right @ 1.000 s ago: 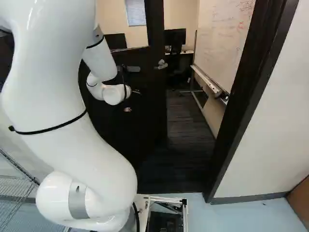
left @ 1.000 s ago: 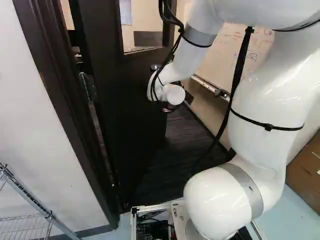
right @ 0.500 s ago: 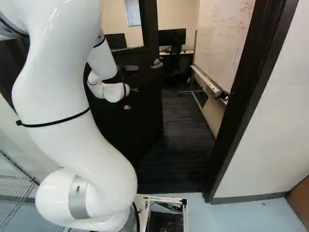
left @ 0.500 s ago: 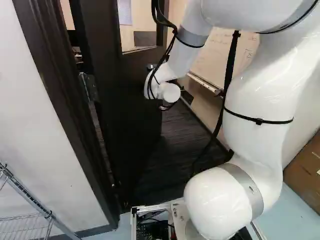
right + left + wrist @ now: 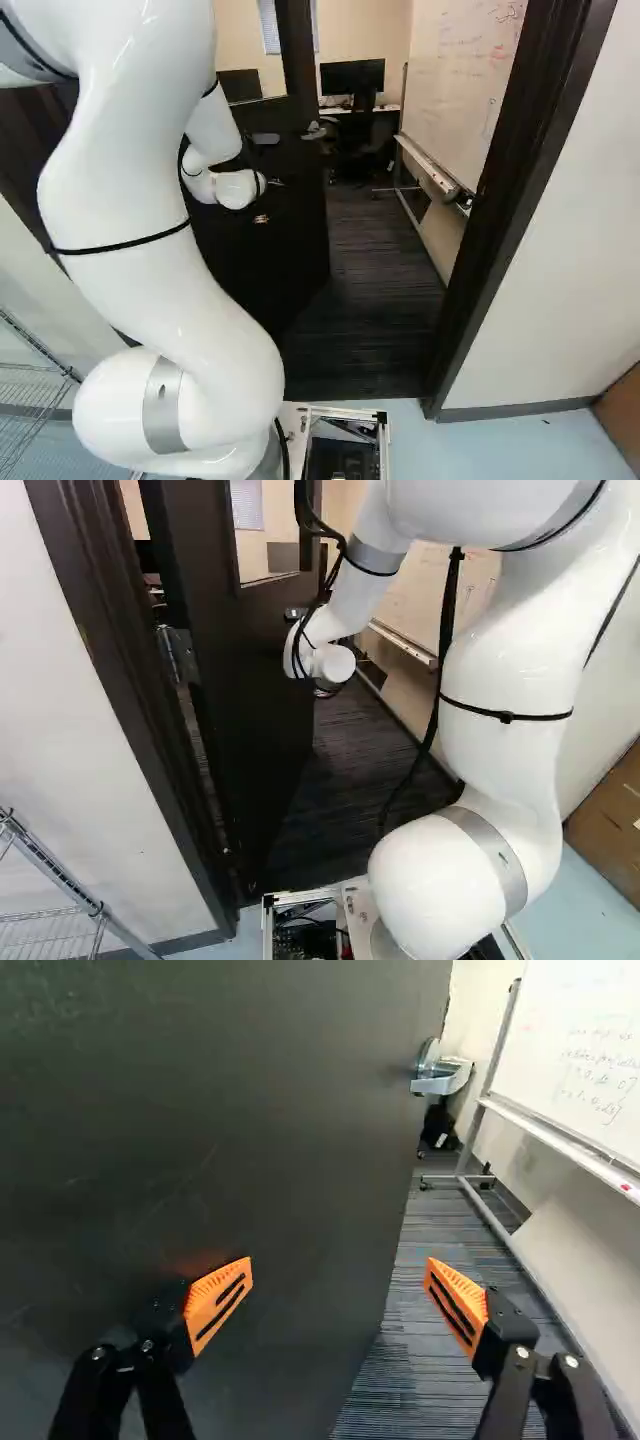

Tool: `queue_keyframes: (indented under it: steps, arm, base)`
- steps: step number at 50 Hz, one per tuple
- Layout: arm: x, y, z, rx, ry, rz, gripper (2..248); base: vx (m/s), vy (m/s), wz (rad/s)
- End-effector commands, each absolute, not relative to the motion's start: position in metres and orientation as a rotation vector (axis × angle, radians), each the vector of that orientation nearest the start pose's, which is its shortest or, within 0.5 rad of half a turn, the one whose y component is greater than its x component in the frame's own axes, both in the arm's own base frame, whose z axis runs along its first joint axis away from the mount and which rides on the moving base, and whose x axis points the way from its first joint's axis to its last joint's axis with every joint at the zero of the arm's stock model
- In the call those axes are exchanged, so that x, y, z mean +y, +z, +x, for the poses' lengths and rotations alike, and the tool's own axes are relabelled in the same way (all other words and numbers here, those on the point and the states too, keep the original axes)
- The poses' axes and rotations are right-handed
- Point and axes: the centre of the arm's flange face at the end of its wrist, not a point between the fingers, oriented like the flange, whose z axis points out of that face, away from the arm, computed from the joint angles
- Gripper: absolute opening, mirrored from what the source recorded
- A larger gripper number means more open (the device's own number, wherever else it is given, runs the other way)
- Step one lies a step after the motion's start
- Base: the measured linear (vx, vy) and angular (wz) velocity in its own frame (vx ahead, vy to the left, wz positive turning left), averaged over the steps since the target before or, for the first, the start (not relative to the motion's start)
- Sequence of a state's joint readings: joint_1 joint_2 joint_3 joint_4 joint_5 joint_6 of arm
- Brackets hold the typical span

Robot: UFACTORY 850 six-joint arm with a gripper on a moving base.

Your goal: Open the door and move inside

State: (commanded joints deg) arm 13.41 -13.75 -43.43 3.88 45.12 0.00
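Observation:
Past the arm's wrist in the right base view, my gripper shows only as a small orange spot in front of the dark door. The door stands partly open, swung into the room, with its silver handle near the free edge. In the wrist view the gripper is open, nothing held between its widely spread fingers. One finger is over the door face, near its surface; contact cannot be told. The other is past the door's edge, over the floor inside. The handle is farther ahead at that edge.
The doorway is bounded by dark frame posts. Inside are a whiteboard on a wheeled stand and a desk with a monitor. A wire rack stands outside by the wall; a brown box is opposite.
The door has swung farther inward, widening the gap beside its free edge. The arm has shifted toward the hinge side along with it. The base has not moved.

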Motion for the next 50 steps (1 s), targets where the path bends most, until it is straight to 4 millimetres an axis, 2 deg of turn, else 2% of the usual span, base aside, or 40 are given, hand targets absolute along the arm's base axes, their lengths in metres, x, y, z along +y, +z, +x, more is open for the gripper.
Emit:
queue_keyframes:
  steps: [50]
  arm:
    - [0.156, 0.421, 0.524, -0.459, -1.796, -2.308, 247]
  base:
    - [0.000, 0.000, 0.000]
